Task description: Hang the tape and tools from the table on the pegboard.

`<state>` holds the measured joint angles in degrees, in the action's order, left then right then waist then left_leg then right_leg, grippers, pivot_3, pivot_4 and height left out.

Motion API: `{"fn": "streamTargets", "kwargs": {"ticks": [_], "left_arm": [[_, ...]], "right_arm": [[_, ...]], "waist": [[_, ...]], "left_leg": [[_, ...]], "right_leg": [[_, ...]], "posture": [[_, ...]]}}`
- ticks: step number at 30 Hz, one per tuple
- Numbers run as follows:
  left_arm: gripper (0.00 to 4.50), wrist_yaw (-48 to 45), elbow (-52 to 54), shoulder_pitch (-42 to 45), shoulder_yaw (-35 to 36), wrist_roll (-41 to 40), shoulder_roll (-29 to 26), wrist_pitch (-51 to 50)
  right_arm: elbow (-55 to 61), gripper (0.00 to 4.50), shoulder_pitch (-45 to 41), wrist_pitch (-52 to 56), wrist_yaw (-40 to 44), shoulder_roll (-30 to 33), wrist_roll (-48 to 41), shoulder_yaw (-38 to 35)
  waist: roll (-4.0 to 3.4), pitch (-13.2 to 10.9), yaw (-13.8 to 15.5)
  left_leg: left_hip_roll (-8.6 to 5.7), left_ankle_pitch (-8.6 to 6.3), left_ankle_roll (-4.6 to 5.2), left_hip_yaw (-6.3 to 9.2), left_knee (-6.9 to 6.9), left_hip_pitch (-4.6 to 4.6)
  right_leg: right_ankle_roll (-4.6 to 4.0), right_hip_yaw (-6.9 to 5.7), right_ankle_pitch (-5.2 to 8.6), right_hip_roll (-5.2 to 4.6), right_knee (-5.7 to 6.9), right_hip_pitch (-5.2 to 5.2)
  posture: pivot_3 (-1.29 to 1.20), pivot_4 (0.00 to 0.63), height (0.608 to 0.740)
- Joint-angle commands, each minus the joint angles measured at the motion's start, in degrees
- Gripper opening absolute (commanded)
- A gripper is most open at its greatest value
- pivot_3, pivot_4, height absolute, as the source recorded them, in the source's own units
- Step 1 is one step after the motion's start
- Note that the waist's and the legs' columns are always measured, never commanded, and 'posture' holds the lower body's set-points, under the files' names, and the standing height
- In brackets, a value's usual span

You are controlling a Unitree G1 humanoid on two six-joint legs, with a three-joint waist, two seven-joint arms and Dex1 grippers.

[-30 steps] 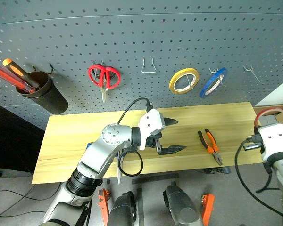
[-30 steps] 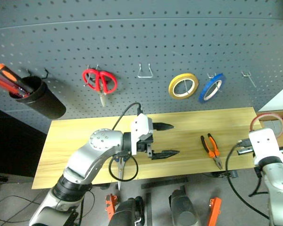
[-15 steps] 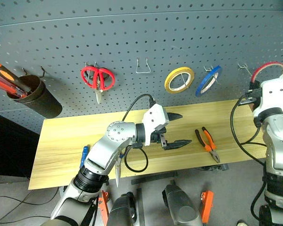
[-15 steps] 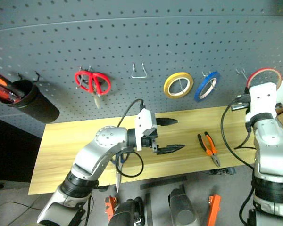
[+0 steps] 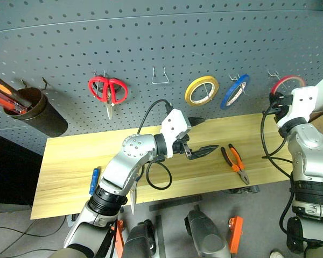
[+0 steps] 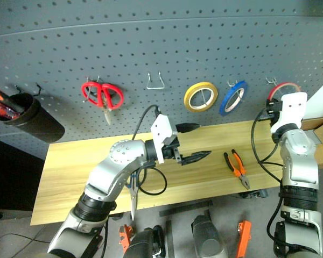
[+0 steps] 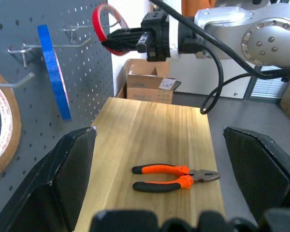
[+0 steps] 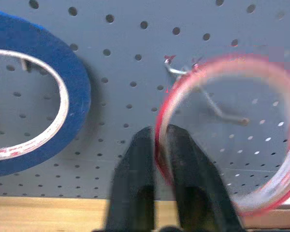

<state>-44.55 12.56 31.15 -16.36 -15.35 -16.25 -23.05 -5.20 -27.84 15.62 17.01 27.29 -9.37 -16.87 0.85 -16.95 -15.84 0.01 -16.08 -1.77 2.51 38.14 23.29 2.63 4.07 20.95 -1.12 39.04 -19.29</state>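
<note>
The thin red tape (image 5: pixel 282 83) is up against the dark pegboard (image 5: pixel 151 43) at its far right, its ring around a metal hook (image 8: pixel 217 108). My right gripper (image 8: pixel 157 133) is shut on the ring's lower rim (image 8: pixel 160 121). Over the middle of the wooden table (image 5: pixel 70 156), my left gripper (image 5: pixel 207 134) stands open and empty, pointing right. The orange-and-black pliers (image 5: pixel 234 164) lie just right of it. A blue-handled screwdriver (image 5: pixel 94 180) lies at the table's left. A steel scissors blade (image 5: pixel 133 196) pokes out under my left arm at the front edge; the handles are hidden.
On the pegboard hang red-handled scissors (image 5: pixel 107 88), an empty wire hook (image 5: pixel 160 78), a yellow tape ring (image 5: pixel 201 90) and a blue tape ring (image 5: pixel 235 90). A black cup (image 5: pixel 35 110) with red and orange screwdrivers hangs at the far left. Cardboard boxes (image 7: pixel 150 82) stand beyond the table's right end.
My right arm has carried the red tape from beside the table's right end up and forward to the far-right hook. The camera has shifted. The left gripper has moved a little right and toward the pegboard.
</note>
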Motion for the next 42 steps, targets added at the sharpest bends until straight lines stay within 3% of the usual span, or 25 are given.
{"fn": "streamTargets", "kwargs": {"ticks": [1,5,9,10,17,20,29,42], "left_arm": [[4.50,0.9,0.3,0.8,1.4,0.7,0.4,2.9],[4.50,0.1,-1.3,0.8,1.7,2.1,-1.6,4.9],[4.50,-2.4,-2.9,-0.6,2.2,3.3,-5.8,7.2],[4.50,-3.3,-3.4,-1.0,2.1,3.7,-7.2,8.1],[4.50,-11.1,-5.4,-3.3,0.8,4.9,-15.4,10.9],[4.50,-13.5,-4.9,-3.9,0.5,4.4,-16.7,10.0],[4.50,-17.0,-4.1,-5.7,-1.3,7.1,-19.9,9.0],[4.50,-15.9,-2.5,-6.5,-1.5,7.4,-18.8,8.4]], "right_arm": [[7.1,1.57,4.1,1.3,-0.5,-0.6,-1.6,-1.0],[18.9,2.92,12.5,5.9,-1.5,-2.4,-3.3,-1.1],[32.1,4.30,20.8,18.5,-3.2,-4.0,-6.3,0.4],[34.4,4.46,22.0,22.3,-4.1,-4.8,-7.4,0.8],[38.8,4.46,19.5,44.2,-11.4,-10.9,-10.5,4.3],[35.5,4.46,18.2,47.2,-11.9,-11.7,-9.6,7.4],[16.6,4.46,14.6,41.7,-10.2,-9.8,-4.0,13.2],[9.8,4.46,14.0,35.9,-4.9,-5.4,-0.3,16.6]], "waist": [[-0.01,0.0,0.0],[-0.02,0.0,0.1],[-0.05,0.0,0.1],[-0.06,0.0,0.0],[-0.06,0.0,-0.1],[-0.06,0.0,0.0],[-0.06,0.0,-0.1],[-0.06,0.0,0.0]], "left_leg": [[0.00,0.00,0.00,0.00,0.01,0.03],[0.00,0.00,-0.01,0.02,0.03,0.11],[0.04,0.01,-0.01,0.06,0.01,0.10],[0.04,0.01,-0.01,0.05,0.01,0.10],[0.19,-0.03,0.06,0.04,0.04,-0.17],[0.20,-0.04,0.07,0.05,0.04,-0.19],[0.18,-0.01,0.02,0.03,-0.07,-0.05],[0.21,-0.01,0.02,0.03,-0.02,-0.03]], "right_leg": [[0.00,-0.02,0.00,0.00,0.00,0.00],[0.00,-0.06,0.00,-0.02,-0.01,-0.02],[0.00,-0.06,0.00,-0.02,0.00,-0.04],[0.00,-0.04,0.00,-0.02,0.00,-0.04],[0.00,0.04,0.00,-0.08,0.05,-0.05],[-0.01,0.03,0.00,-0.08,0.06,-0.05],[-0.01,0.03,0.00,-0.08,0.04,-0.28],[-0.01,0.02,-0.01,-0.07,0.08,-0.29]], "posture": [[-0.39,0.288,0.740],[-0.39,0.287,0.740],[-0.41,0.294,0.740],[-0.41,0.294,0.740],[-0.41,0.294,0.740],[-0.41,0.292,0.740],[-0.38,0.283,0.740],[-0.37,0.283,0.740]]}}
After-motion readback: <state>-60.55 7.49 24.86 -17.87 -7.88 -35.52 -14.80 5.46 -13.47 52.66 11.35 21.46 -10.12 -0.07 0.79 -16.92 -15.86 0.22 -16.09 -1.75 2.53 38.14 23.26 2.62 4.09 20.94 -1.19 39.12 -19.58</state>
